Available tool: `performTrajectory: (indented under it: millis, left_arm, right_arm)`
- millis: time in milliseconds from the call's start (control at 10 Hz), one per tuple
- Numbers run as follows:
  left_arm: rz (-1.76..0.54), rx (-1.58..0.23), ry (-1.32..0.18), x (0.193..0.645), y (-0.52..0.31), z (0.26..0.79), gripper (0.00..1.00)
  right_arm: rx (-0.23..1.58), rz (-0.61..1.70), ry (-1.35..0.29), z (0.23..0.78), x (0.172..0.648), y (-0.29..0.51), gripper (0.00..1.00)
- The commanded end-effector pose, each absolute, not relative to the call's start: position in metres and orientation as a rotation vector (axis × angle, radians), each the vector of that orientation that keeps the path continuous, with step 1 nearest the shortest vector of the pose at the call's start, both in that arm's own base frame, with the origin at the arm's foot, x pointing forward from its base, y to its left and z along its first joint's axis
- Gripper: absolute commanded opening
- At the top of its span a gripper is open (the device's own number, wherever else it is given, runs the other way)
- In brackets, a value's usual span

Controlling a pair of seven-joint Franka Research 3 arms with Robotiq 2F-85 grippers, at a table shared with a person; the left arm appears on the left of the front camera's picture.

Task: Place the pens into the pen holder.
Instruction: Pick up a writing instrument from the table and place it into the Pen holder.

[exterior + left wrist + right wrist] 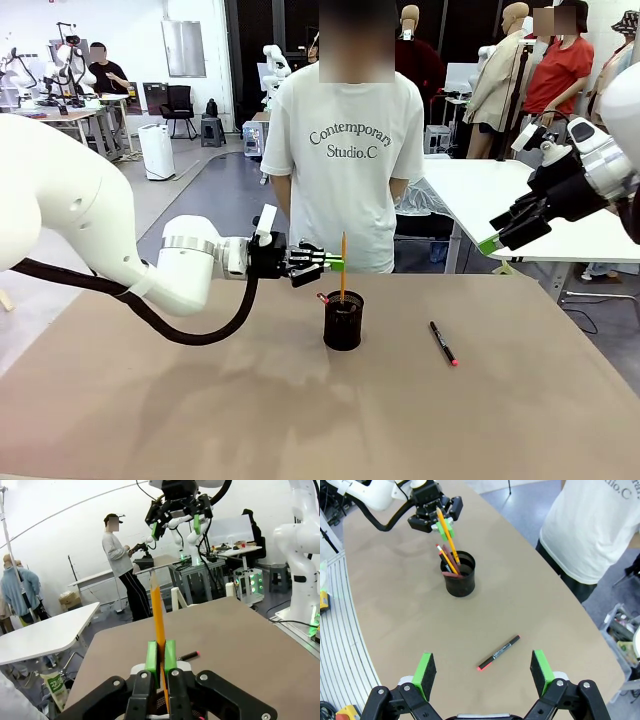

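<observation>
While the left gripper (335, 263) pinches the yellow pencil (343, 246) upright, lower end inside the pen holder (343, 327), the black marker (443, 343) lies at the holder's three o'clock; right gripper (495, 238) hangs wide.

My left end effector (337, 263) and right end effector (487, 245): black, green pads (426, 667); pencil (343, 252): yellow-orange; pen holder (343, 326): black wire mesh; marker (443, 343): black, red tip; table (150, 400): plain dull brown; person's T-shirt (340, 190): white, dark lettering.

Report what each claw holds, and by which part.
The left claw is shut on the yellow-orange pencil, pinching its upper shaft, with the lower end inside the pen holder. The right claw is open and holds nothing.
</observation>
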State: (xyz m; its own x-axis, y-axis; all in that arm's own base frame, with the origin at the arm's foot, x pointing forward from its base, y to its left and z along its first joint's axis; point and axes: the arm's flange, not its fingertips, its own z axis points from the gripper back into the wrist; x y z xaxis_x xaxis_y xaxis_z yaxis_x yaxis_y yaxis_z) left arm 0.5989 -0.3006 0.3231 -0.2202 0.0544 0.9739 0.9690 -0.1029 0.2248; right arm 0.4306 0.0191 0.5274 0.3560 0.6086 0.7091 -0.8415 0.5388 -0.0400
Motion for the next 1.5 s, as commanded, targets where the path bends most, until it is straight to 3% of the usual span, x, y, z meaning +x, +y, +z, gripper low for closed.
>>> performTrajectory:
  millis: [0, 500, 1400]
  left_arm:
    - [-1.437, -1.172, -1.398, 0.607, -0.305, 0.322, 0.03]
    - [-1.439, -1.157, -1.412, 0.606, -0.302, 0.326, 1.00]
    - [-1.444, -1.165, -1.378, 0.607, -0.301, 0.327, 1.00]
  right_arm:
    - [0.381, 0.962, -0.764, 0.528, 0.432, 0.019, 1.00]
    - [0.381, 0.962, -0.764, 0.528, 0.432, 0.019, 1.00]
    - [0.381, 0.962, -0.764, 0.528, 0.432, 0.019, 1.00]
